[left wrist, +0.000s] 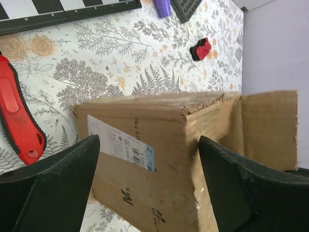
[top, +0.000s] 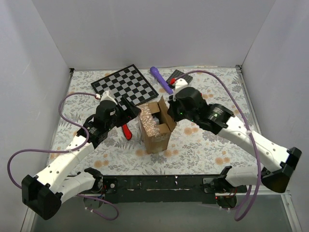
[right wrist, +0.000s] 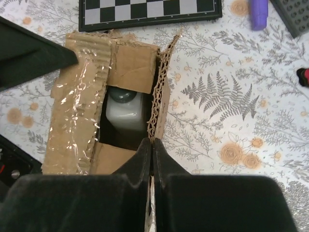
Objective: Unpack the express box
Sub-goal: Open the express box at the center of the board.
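The box point(top: 157, 133) stands upright at mid-desk point(top: 207, 145) with its top open. The right hand point(right wrist: 152, 147) is clenched on the corrugated edge of a raised flap point(right wrist: 161, 96), apparently to hold it aside and expose the white item point(right wrist: 124, 108) inside. The left hand point(left wrist: 147, 145) is released, its fingers wide and level with the box's labelled side, seemingly to steady it. Whether it touches cannot be told. The box lies between both hands.
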You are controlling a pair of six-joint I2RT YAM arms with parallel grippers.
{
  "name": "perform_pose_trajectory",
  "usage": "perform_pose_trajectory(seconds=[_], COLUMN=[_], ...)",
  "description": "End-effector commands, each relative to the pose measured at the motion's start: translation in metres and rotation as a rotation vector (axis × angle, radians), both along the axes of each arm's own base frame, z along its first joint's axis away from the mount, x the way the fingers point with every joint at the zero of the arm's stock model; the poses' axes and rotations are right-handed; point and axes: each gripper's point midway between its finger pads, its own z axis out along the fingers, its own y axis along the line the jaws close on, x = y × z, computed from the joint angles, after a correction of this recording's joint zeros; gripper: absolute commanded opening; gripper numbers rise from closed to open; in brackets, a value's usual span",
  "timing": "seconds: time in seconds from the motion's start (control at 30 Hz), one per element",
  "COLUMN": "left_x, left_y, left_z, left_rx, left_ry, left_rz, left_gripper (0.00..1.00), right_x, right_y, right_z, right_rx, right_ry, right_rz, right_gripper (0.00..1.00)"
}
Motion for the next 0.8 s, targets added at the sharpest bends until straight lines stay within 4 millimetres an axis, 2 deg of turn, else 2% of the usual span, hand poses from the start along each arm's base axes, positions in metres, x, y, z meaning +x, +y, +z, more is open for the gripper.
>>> perform_pose_trajectory(seconds=[0.0, 0.03, 0.1, 0.13, 0.17, 0.2, 0.23, 0.27, 0.3, 0.33, 0.4, 0.43, 0.47, 0.5, 0.53, 0.57, 0.6, 0.63, 0.67, 0.7, 0.77], left_x=[0.009, 0.010, 0.011, 0.012, 0.012, 0.012, 0.011, 0.011, 0.009, 0.005, 0.001, -0.002, -0.006, -0.006, -0.002, -0.013, -0.014, -0.009, -0.021, -0.022, -0.026], left_y=[0.019, 0.018, 0.017, 0.014, 0.012, 0.004, 0.001, -0.004, -0.015, -0.026, -0.039, -0.051, -0.061, -0.069, -0.073, -0.092, -0.097, -0.093, -0.104, -0.106, -0.108], left_z=[0.036, 0.045, 0.064, 0.080, 0.086, 0.087, 0.100, 0.102, 0.102, 0.113, 0.121, 0.112, 0.126, 0.124, 0.102, 0.115, 0.111, 0.082, 0.078, 0.081, 0.061], left_rx=[0.012, -0.002, -0.024, -0.042, -0.045, -0.039, -0.046, -0.048, -0.063, -0.091, -0.120, -0.115, -0.113, -0.083, 0.004, 0.073, 0.142, 0.287, 0.344, 0.368, 0.459], left_ry=[-0.087, -0.109, -0.153, -0.190, -0.200, -0.195, -0.203, -0.194, -0.176, -0.184, -0.174, -0.128, -0.144, -0.130, -0.057, -0.096, -0.087, -0.020, -0.025, -0.029, 0.011], left_rz=[0.098, 0.098, 0.090, 0.076, 0.062, 0.019, -0.002, -0.024, -0.085, -0.144, -0.216, -0.281, -0.322, -0.349, -0.332, -0.394, -0.390, -0.338, -0.367, -0.362, -0.357], left_gripper=[0.86, 0.89, 0.95, 0.97, 0.98, 0.98, 0.98, 0.98, 0.98, 0.98, 0.98, 0.98, 0.98, 0.98, 0.98, 0.98, 0.98, 0.98, 0.98, 0.98, 0.98], right_x=[-0.008, -0.009, -0.008, -0.011, -0.011, -0.015, -0.017, -0.019, -0.020, -0.021, -0.023, -0.024, -0.023, -0.024, -0.019, -0.019, -0.016, -0.016, -0.014, -0.013, -0.011], right_y=[-0.006, -0.010, -0.020, -0.021, -0.024, -0.025, -0.026, -0.028, -0.030, -0.030, -0.034, -0.035, -0.036, -0.037, -0.040, -0.042, -0.044, -0.045, -0.045, -0.045, -0.046], right_z=[0.032, 0.019, 0.028, 0.014, 0.024, 0.022, 0.015, 0.022, 0.023, 0.025, 0.029, 0.030, 0.032, 0.032, 0.031, 0.027, 0.030, 0.027, 0.027, 0.029, 0.026], right_rx=[0.327, 0.330, 0.399, 0.412, 0.459, 0.484, 0.497, 0.532, 0.549, 0.576, 0.615, 0.621, 0.624, 0.615, 0.603, 0.583, 0.577, 0.562, 0.557, 0.553, 0.536], right_ry=[0.038, 0.062, 0.042, 0.083, 0.057, 0.076, 0.089, 0.068, 0.063, 0.060, 0.035, 0.029, 0.018, 0.018, 0.006, 0.016, 0.001, 0.007, 0.003, -0.002, 0.001], right_rz=[0.039, 0.032, 0.013, 0.008, 0.001, 0.013, 0.006, 0.006, -0.004, -0.007, -0.008, -0.011, -0.013, -0.014, -0.039, -0.051, -0.062, -0.068, -0.070, -0.074, -0.082], right_gripper=[0.01, 0.01, 0.01, 0.01, 0.01, 0.01, 0.01, 0.01, 0.01, 0.01, 0.01, 0.01, 0.01, 0.01, 0.01, 0.01, 0.01, 0.01, 0.01, 0.01, 0.01])
